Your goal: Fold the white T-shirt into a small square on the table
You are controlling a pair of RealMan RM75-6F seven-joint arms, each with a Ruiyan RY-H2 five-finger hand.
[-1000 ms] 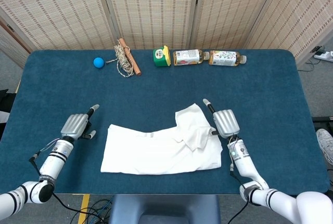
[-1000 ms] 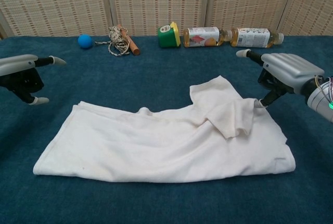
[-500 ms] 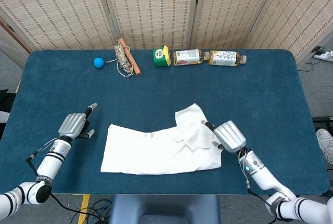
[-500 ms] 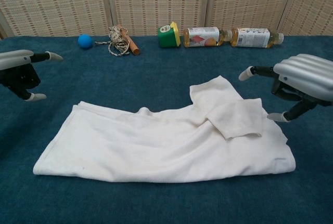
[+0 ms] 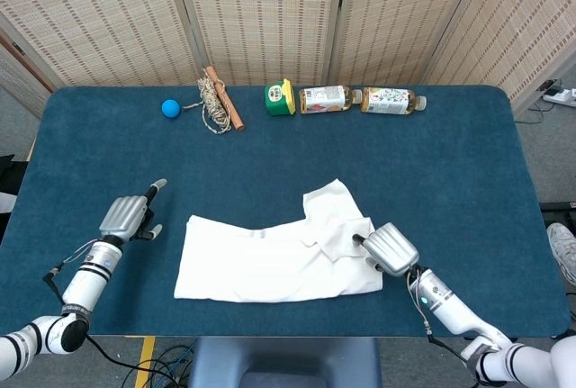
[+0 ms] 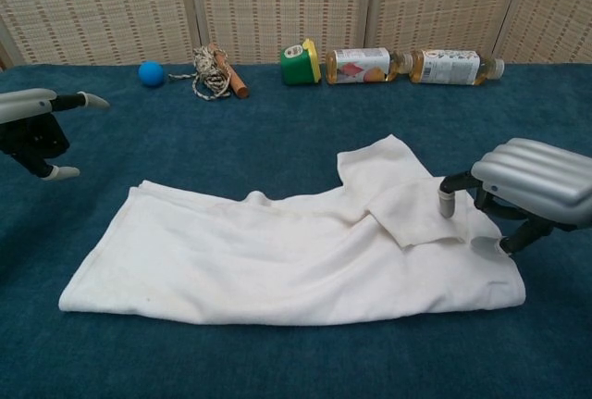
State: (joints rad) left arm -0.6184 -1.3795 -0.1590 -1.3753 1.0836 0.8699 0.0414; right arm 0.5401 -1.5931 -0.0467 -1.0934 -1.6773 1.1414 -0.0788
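- Lying near the front edge of the blue table (image 5: 450,163), the white T-shirt (image 5: 270,262) is spread as a long, roughly rectangular band running left to right, with wrinkles along its upper edge.
- At its right end a sleeve flap (image 6: 421,214) is folded back over the body of the shirt, forming a raised, doubled layer; behind it another corner of fabric points toward the back of the table.
- The right hand (image 6: 527,191) sits at the shirt's right end, palm down, above the cloth's right edge. One fingertip (image 6: 447,205) points down onto the folded flap and appears to touch it; another reaches the fabric near the right edge. The fingers are apart and nothing is gripped.
- The left hand (image 5: 129,218) hovers just beside the shirt's left end, apart from the cloth, over bare table. Its fingers are spread, one extended toward the back, and it holds nothing.
- Along the far edge of the table stand unrelated things in a row: a blue ball (image 5: 170,108), a bundle of twine with a wooden stick (image 5: 219,105), a green and yellow container (image 5: 280,98), and two bottles lying on their sides, one (image 5: 329,99) just beside the container and the other (image 5: 392,100) to its right.
- Woven screen panels (image 5: 270,10) stand behind the table.
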